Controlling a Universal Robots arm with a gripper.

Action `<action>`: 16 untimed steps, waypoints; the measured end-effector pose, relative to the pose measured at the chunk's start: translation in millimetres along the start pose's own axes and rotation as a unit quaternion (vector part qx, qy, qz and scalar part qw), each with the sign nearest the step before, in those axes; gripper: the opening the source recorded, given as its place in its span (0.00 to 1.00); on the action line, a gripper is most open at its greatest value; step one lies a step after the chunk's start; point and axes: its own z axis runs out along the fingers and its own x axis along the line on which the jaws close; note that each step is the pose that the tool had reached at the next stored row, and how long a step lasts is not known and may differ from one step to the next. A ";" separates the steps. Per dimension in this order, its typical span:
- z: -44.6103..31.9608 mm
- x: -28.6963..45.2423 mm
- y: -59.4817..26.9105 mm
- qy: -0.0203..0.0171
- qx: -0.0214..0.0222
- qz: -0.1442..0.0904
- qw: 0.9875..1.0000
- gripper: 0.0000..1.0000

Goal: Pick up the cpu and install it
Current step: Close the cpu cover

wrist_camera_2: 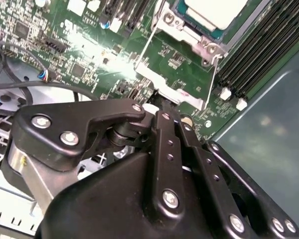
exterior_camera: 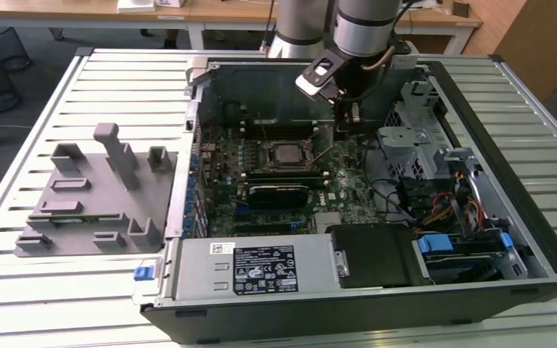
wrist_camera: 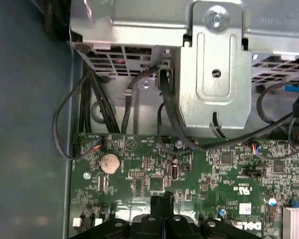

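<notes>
The cpu (exterior_camera: 286, 153) lies flat in the square socket frame (exterior_camera: 304, 161) in the middle of the motherboard (exterior_camera: 259, 210), its pale silvery top showing. In the second wrist view the cpu (wrist_camera_2: 215, 11) sits inside the metal socket frame (wrist_camera_2: 189, 37). A thin wire lever (wrist_camera_2: 144, 47) stands beside it. My gripper (exterior_camera: 353, 119) hangs above the board, to the exterior view's right of the socket and apart from the cpu. Its black fingers (wrist_camera: 162, 201) are pressed together with nothing visible between them. In the second wrist view the gripper (wrist_camera_2: 158, 105) ends just short of a metal plate (wrist_camera_2: 164, 87).
The open computer case (exterior_camera: 481, 239) lies on a slatted table (exterior_camera: 95, 72). A drive cage (wrist_camera: 214, 64) and loose cables (wrist_camera: 89, 99) crowd the side by the gripper. Memory slots (wrist_camera_2: 259, 50) run behind the socket. A grey fixture block (exterior_camera: 95, 196) stands at the exterior view's left.
</notes>
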 end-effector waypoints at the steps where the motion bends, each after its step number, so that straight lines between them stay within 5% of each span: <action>1: 0.0 0.0 -1.4 0.000 0.000 0.000 1.000 0.11; 16: 0.5 0.4 -13.5 0.000 0.000 0.000 1.000 0.11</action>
